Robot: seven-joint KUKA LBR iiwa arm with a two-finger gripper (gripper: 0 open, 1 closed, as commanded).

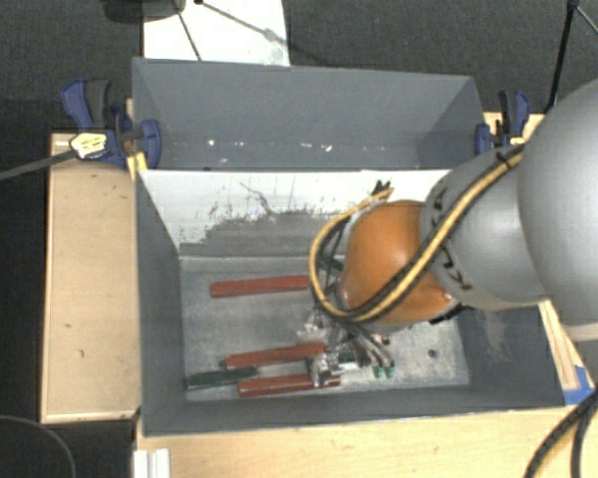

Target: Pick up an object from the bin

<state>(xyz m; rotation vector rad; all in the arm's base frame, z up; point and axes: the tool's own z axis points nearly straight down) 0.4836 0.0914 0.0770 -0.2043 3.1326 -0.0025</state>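
Lying just beside the claw [345,359], two red-brown sticks [271,358]

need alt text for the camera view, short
A robot arm's gripper sits low in a grey metal bin, at the right ends of two reddish-brown flat sticks. A dark green stick lies by their left ends; a third reddish-brown stick lies farther back.
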